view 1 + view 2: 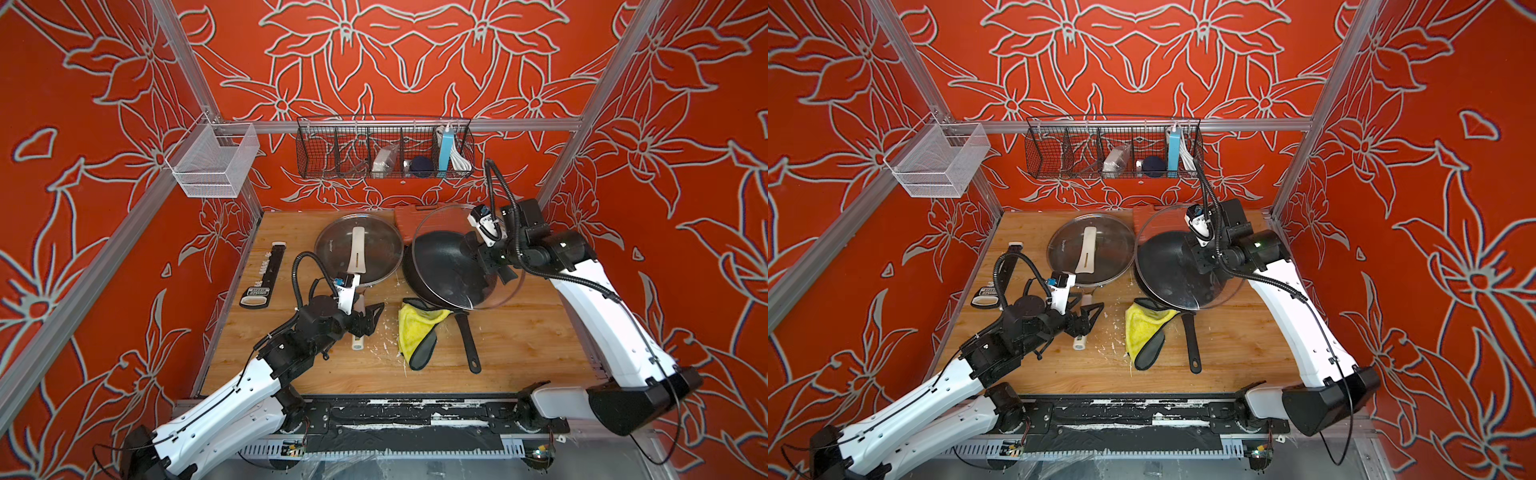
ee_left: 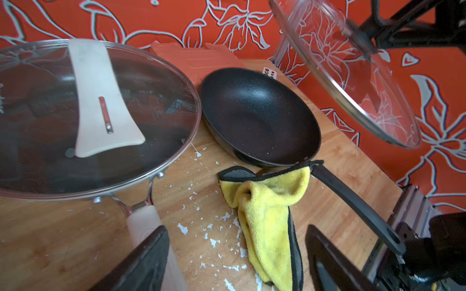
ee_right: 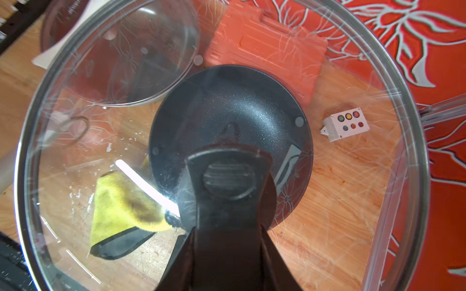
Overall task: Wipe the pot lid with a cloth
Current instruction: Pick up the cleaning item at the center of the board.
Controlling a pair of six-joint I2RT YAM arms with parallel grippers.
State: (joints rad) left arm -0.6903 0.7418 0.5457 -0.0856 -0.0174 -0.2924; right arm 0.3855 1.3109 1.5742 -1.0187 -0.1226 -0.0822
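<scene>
The right fingers (image 3: 222, 252) clench the tilted glass pot lid (image 1: 436, 220) above the black pan (image 2: 257, 113). The left fingers (image 2: 141, 264) gape (nothing held) beside the cloth (image 1: 415, 332), which lies crumpled on the bench (image 1: 519, 353), its long axis toward the front edge.

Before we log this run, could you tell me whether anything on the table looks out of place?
Yes: white flakes lie scattered on the wooden tabletop beside the fluffy yellow cloth, which is crumpled against the black frying pan rather than spread flat.
</scene>
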